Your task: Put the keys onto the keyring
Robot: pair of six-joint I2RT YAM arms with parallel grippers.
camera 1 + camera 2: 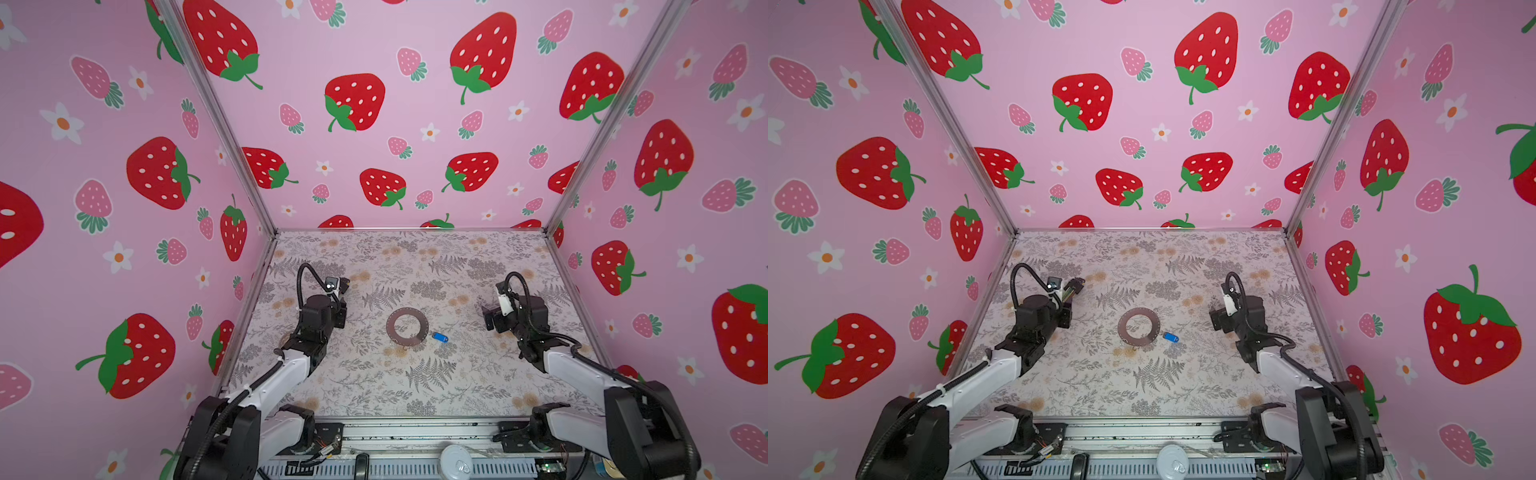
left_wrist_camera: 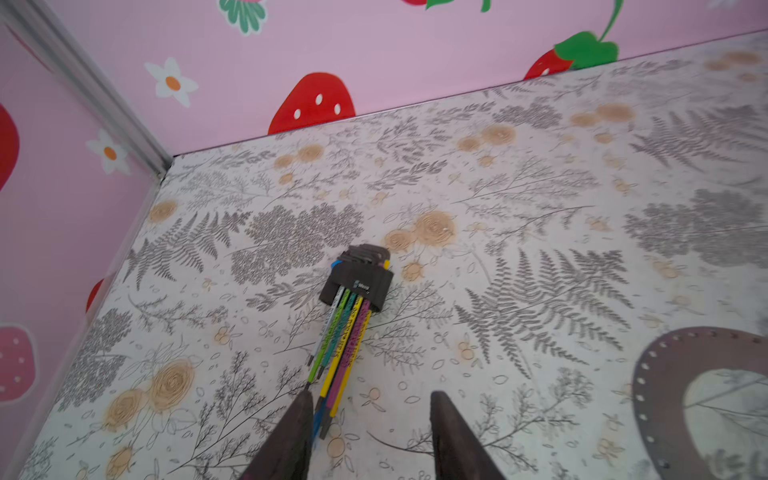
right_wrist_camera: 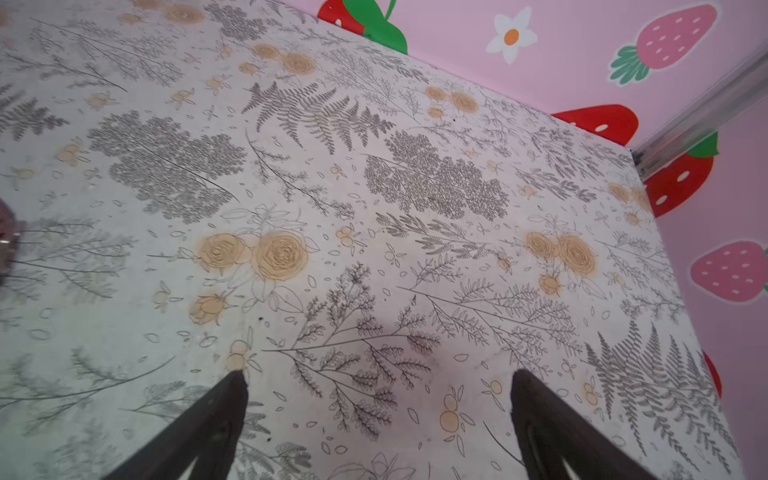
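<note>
The keyring [image 1: 407, 312] [image 1: 1139, 312] is a wide, thin, dark grey ring lying flat on the table [image 1: 374, 257], about midway across it in both top views. Its hole is broad and shows the floral print beneath. The left wrist view shows part of the band [image 2: 656, 374] with a row of small holes along its outer edge. The key [image 1: 439, 337] [image 1: 1170, 337], small with a bright blue head, lies flat just beside the ring's right rim, outside it, not threaded on.

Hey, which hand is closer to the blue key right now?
Right. The right hand hangs open just right of the blue key, not touching it. The left hand sits farther off, beyond the keyring on the key's other side.
</note>
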